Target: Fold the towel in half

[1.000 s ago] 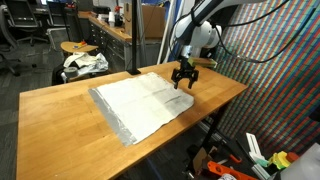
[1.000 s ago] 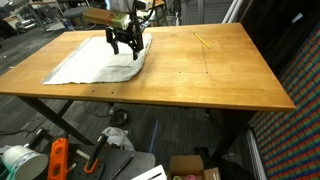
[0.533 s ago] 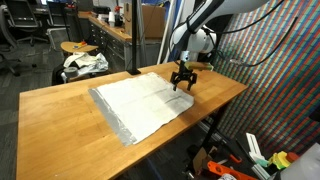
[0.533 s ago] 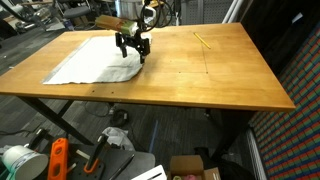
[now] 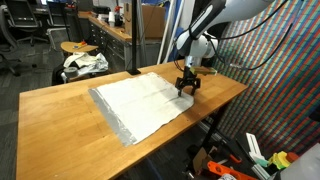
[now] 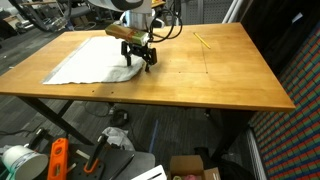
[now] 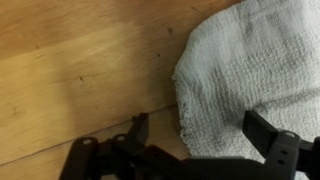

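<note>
A white towel (image 5: 140, 100) lies spread flat on the wooden table (image 5: 60, 125); it also shows in an exterior view (image 6: 95, 62). My gripper (image 5: 187, 90) hangs low over the towel's corner near the table's edge, also seen from the other side (image 6: 142, 60). In the wrist view the towel's frayed corner (image 7: 240, 75) lies between the two dark fingers (image 7: 268, 132), which stand wide apart. The gripper (image 7: 195, 130) is open and holds nothing.
A yellow pencil-like item (image 6: 203, 40) lies on the table (image 6: 220, 75) beyond the towel. A stool with crumpled cloth (image 5: 83, 62) stands behind the table. Tools clutter a dark side table.
My gripper has moved along the towel's edge toward its corner and lowered a little. The towel has not moved.
</note>
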You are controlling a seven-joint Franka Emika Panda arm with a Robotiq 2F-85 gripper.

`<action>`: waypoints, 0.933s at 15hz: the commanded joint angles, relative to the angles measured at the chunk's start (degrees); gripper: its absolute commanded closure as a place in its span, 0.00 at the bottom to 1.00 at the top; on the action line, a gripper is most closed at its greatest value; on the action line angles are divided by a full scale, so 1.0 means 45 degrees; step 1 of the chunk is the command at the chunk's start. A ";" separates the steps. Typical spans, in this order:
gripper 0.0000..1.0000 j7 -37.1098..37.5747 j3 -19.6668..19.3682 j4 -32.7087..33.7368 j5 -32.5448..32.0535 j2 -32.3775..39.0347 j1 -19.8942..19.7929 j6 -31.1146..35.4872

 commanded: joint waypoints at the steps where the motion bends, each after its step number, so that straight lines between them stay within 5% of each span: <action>1: 0.00 -0.1586 0.0481 0.0131 0.0420 -0.0082 -0.0576 -0.0780; 7: 0.00 -0.3842 0.0985 0.0053 0.1697 -0.0292 -0.1218 -0.1844; 14: 0.00 -0.4586 0.1012 0.0156 0.2377 -0.0142 -0.1232 -0.2412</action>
